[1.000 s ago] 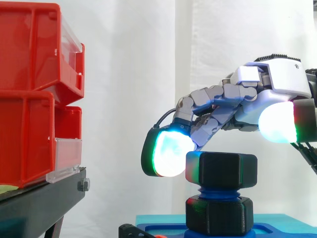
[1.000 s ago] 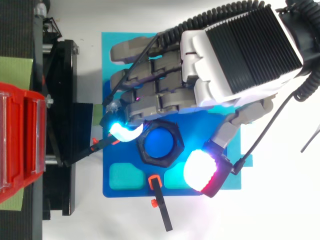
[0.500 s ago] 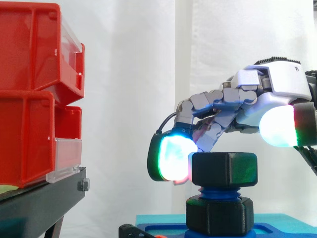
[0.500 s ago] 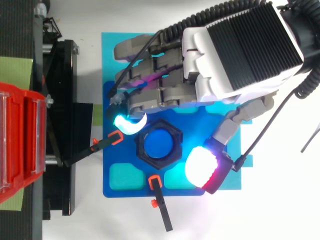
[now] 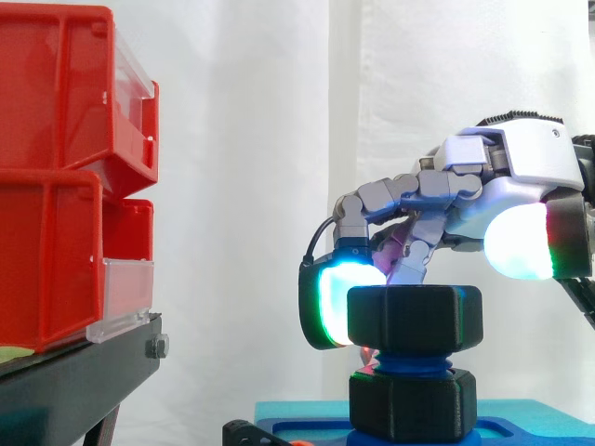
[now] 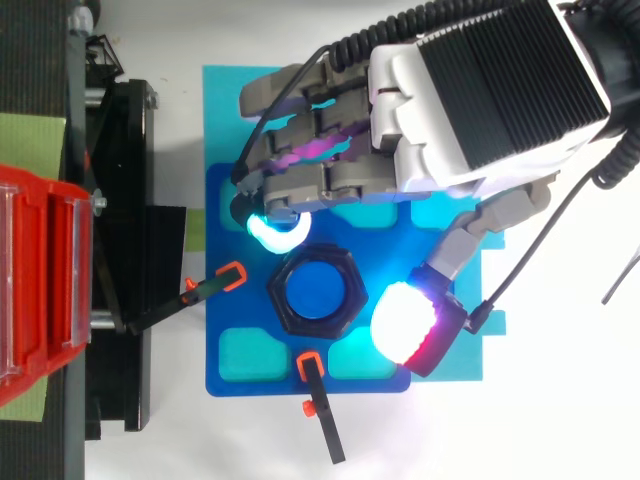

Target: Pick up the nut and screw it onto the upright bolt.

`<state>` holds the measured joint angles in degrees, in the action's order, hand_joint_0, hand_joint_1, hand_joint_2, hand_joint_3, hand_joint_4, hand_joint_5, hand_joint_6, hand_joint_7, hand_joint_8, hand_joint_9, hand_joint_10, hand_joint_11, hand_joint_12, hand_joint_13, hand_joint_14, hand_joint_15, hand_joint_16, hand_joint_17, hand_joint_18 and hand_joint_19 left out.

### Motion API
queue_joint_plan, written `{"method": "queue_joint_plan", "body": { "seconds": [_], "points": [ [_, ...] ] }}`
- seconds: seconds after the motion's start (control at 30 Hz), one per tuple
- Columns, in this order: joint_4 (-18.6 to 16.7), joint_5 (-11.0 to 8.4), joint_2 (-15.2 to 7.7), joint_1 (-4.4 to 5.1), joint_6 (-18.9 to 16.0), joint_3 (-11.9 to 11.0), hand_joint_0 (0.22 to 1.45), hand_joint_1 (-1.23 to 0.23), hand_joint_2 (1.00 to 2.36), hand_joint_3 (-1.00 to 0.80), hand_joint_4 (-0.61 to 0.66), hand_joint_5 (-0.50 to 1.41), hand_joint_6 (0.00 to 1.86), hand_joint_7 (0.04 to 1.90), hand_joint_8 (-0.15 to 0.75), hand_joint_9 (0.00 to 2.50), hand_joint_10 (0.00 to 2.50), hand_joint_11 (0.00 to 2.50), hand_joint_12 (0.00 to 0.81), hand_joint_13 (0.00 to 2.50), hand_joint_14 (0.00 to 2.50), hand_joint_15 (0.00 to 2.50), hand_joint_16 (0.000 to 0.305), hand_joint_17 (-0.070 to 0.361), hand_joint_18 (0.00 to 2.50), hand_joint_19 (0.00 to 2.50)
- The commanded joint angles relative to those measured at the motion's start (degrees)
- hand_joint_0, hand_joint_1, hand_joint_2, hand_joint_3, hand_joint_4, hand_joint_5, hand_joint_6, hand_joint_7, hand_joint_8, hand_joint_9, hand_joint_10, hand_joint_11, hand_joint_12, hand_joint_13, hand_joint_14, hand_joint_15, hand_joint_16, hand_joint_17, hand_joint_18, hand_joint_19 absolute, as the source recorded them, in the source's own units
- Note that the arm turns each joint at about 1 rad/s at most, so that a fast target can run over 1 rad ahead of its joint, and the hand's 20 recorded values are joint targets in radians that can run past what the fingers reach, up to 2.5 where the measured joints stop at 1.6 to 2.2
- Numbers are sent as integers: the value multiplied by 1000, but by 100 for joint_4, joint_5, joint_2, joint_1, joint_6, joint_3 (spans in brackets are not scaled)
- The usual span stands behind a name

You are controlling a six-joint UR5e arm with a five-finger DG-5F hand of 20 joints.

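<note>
Bracketing the nut [image 5: 415, 319] from above, the hand [image 6: 470, 110] curls its fingers down so that one fingertip [image 6: 275, 232] presses against one side of it while the thumb [image 6: 408, 322] stands off the opposite side, higher and not touching. That is not yet a pinch suited to twisting. The nut lies between the fingertip and the thumb, level and already seated on the bolt [image 6: 316, 292]. Blue thread shows beneath the nut, so I judge the screwing to be under way, with more turns needed.
</note>
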<state>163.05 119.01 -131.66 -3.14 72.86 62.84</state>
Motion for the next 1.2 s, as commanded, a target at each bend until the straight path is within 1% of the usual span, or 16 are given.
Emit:
{"method": "queue_joint_plan", "body": {
  "seconds": [0.0,0.2,0.33,0.47,0.57,0.7,0.73,0.8,0.83,0.87,0.9,0.93,1.0,1.03,1.1,1.17],
  "points": [
    [-10,26,0,-3,0,-17,518,-410,1000,-500,198,68,504,1311,236,1118,0,0,332,701,0,0,47,106,439,0],
    [-1,26,0,-20,0,-26,527,-412,1000,-500,190,78,504,1290,192,1278,0,0,306,764,0,0,45,102,501,0],
    [8,52,0,-47,-9,-44,525,-415,1000,-500,165,87,504,1333,159,1412,0,0,288,834,0,0,43,97,577,0],
    [52,78,0,-64,-9,-70,524,-415,1000,-500,145,93,503,1362,148,1483,0,0,274,881,0,0,41,93,634,0],
    [52,87,9,-82,-9,-79,524,-414,1000,-500,137,96,502,1396,166,1544,0,0,279,934,0,0,41,91,722,0],
    [148,184,0,-135,-9,-219,528,-424,1000,-500,97,101,500,1515,200,1633,0,8,282,1060,0,0,40,90,835,0],
    [175,202,0,-143,-9,-246,530,-429,1000,-500,75,94,525,1484,220,1673,0,87,292,1107,0,15,41,91,879,0],
    [324,237,9,-178,0,-351,530,-435,1000,-500,62,90,541,1467,231,1690,4,124,298,1132,0,45,41,93,911,0],
    [386,245,0,-187,0,-378,528,-437,1000,-500,57,70,592,1385,241,1693,5,149,306,1153,3,71,42,94,915,0],
    [482,254,9,-205,9,-430,526,-436,1000,-500,61,65,588,1407,250,1688,5,165,316,1151,2,62,44,99,926,0],
    [658,281,9,-240,53,-553,526,-436,1000,-500,61,65,588,1407,250,1688,5,165,316,1151,2,62,44,99,926,0],
    [764,298,9,-258,88,-624,522,-434,1000,-500,87,67,524,1528,259,1651,5,152,330,1093,0,41,48,108,898,0],
    [878,307,9,-266,132,-712,520,-433,1000,-500,143,51,503,1505,284,1599,4,142,348,1082,0,32,50,113,868,0],
    [983,316,9,-284,176,-791,517,-430,1000,-500,192,29,505,1401,288,1576,4,139,357,1063,0,32,52,118,856,0],
    [1054,316,9,-302,211,-861,516,-425,1000,-500,229,8,506,1273,302,1524,3,124,366,1037,0,26,55,123,848,0],
    [1054,316,9,-310,220,-905,512,-425,1000,-500,299,-27,506,1011,308,1407,2,57,381,982,1,9,58,131,820,0]
  ]
}}
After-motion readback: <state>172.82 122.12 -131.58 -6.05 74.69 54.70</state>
